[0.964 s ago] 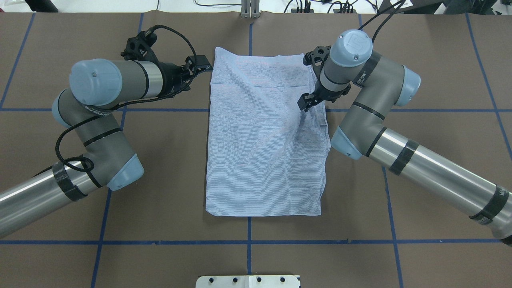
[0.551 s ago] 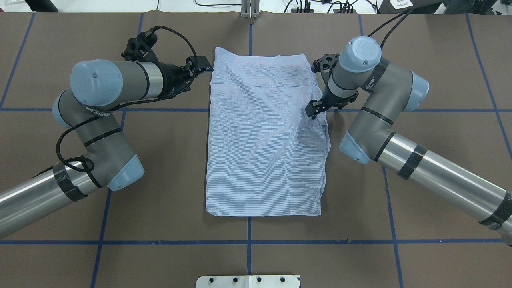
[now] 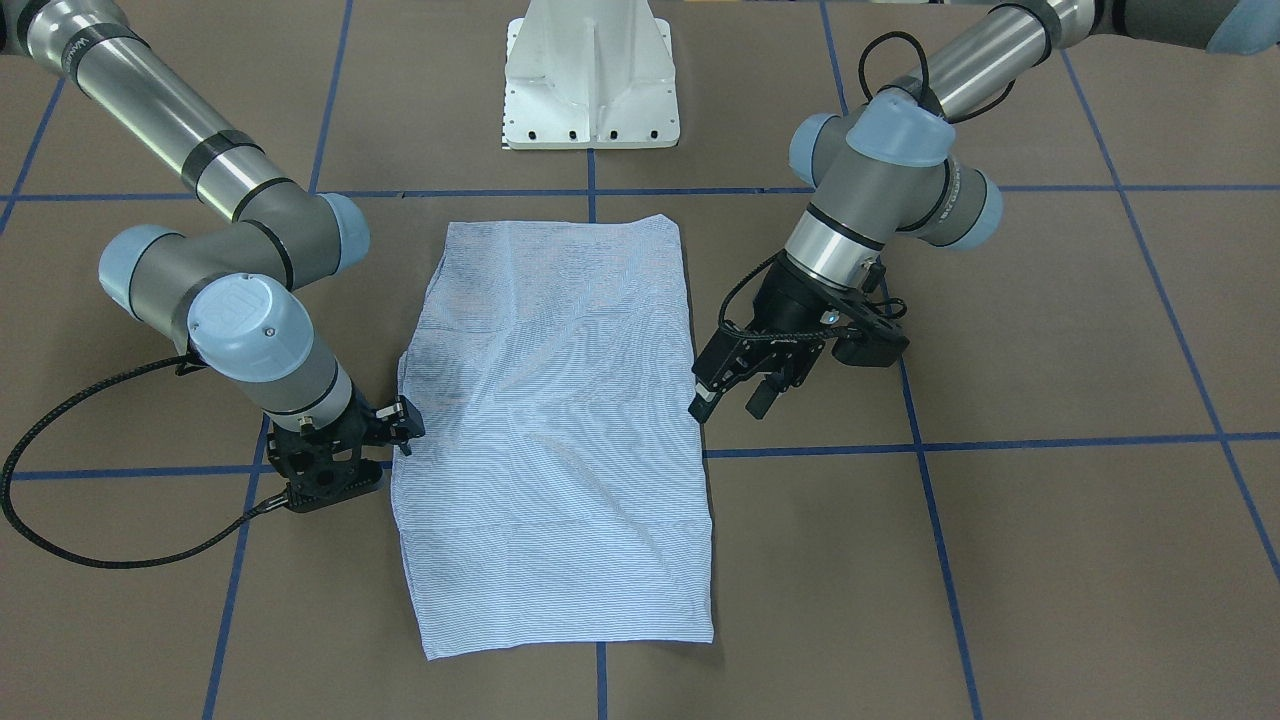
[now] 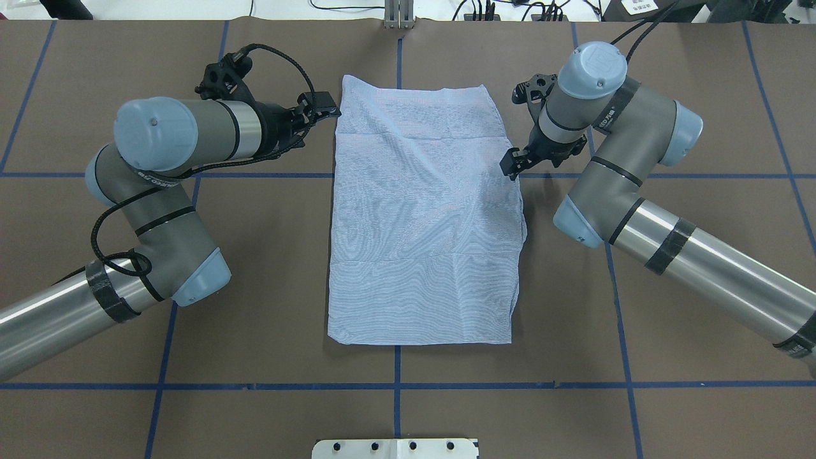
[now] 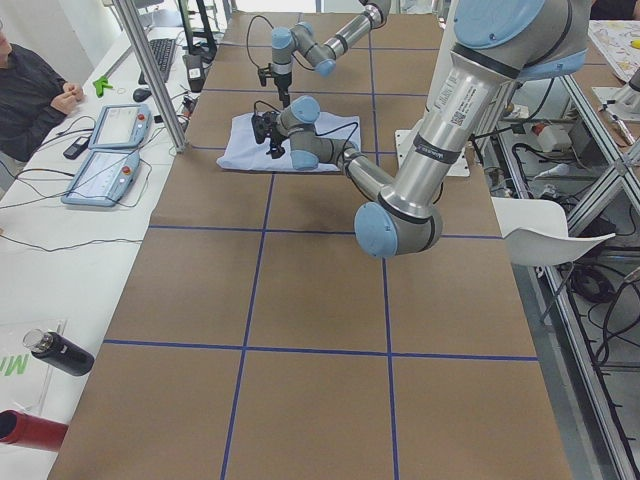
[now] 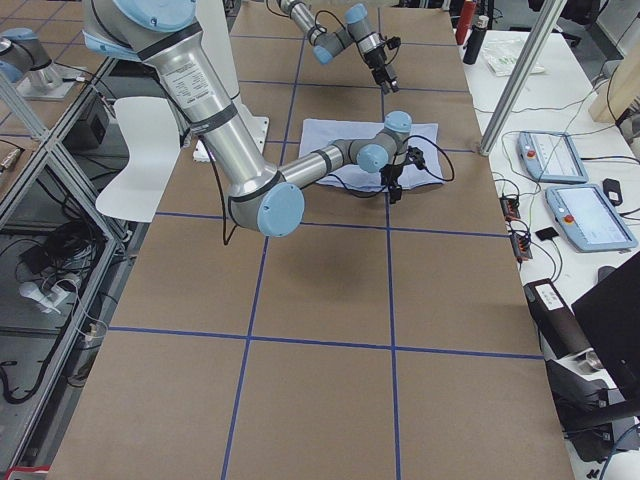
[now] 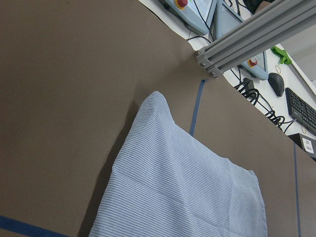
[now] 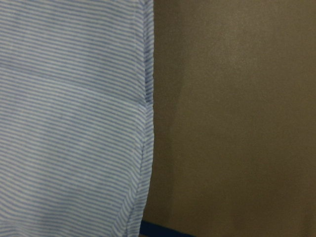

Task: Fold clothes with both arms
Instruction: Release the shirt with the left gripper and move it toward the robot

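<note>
So, between folds probably: left gripper (image 3: 728, 404) gaped empty beside shirt (image 3: 550, 430), right gripper (image 4: 511, 164) opposite (opening? couldn't tell). Next needed corner grabs.

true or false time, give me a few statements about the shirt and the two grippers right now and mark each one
1. The shirt lies folded into a rough rectangle on the table. True.
2. The left gripper is shut on the shirt. False: it is open beside the shirt's edge and holds nothing.
3. The right gripper is at the shirt's edge. True.
4. A sleeve sticks out from the fold. False: no sleeve shows, and the outline is plain.
5. The pedestal stands on the shirt. False: it stands apart from the shirt, on the robot's side.
</note>
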